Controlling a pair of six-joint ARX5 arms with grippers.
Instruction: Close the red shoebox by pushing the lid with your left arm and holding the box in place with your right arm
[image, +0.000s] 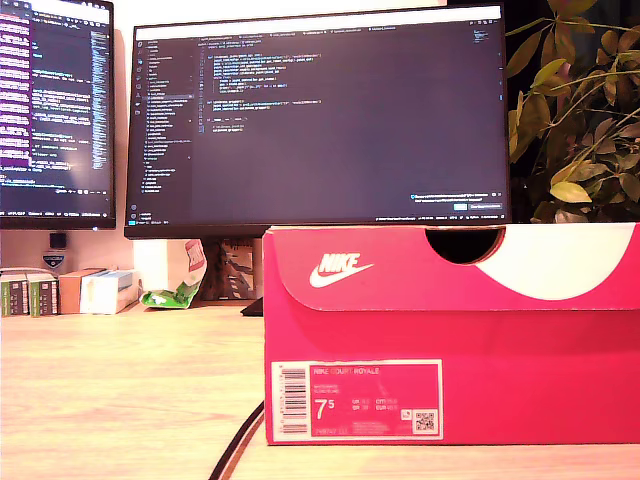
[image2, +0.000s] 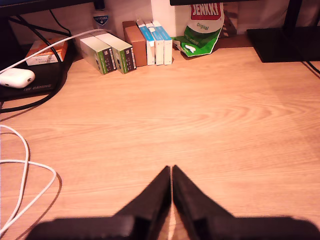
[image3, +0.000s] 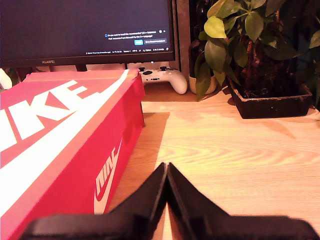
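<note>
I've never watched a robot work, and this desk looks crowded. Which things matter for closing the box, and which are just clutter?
For the job:
shoebox
lid
my first gripper
my second gripper

Just lying about:
monitors
plant
game controller
small cartons
snack bag
white cable

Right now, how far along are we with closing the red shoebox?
Done: the red cardboard shoebox looks shut, its lid flap folded down over the front. In hand: nothing; my first gripper is shut over bare wooden desk, and my second gripper is shut beside the box, not touching. Left: apparently nothing.
</note>
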